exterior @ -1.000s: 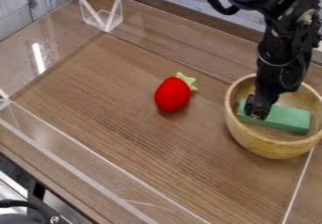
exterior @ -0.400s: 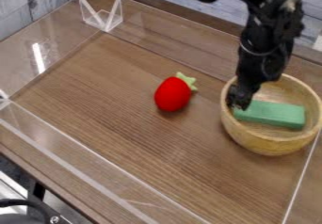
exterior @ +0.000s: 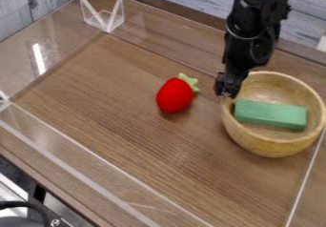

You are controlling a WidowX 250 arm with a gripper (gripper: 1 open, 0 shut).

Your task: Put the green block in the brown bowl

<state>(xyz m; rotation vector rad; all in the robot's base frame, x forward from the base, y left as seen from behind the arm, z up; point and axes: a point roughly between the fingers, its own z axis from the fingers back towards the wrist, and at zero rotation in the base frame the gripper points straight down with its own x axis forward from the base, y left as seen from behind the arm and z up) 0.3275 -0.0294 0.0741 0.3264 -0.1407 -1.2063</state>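
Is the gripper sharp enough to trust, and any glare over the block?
Camera view: the dark gripper looks soft, its fingertips blending together; the green block shows no glare; faint shading lies inside the brown bowl.

Mint green was shown by the block (exterior: 270, 115), light tan by the bowl (exterior: 239, 131), red and pale green by the strawberry (exterior: 176, 95), grained brown by the bench (exterior: 114, 107).

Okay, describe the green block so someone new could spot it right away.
Find the round tan wooden bowl at the right. Inside lies the flat, rectangular green block. It's plain and straight-edged, unlike the rounded red strawberry toy outside.
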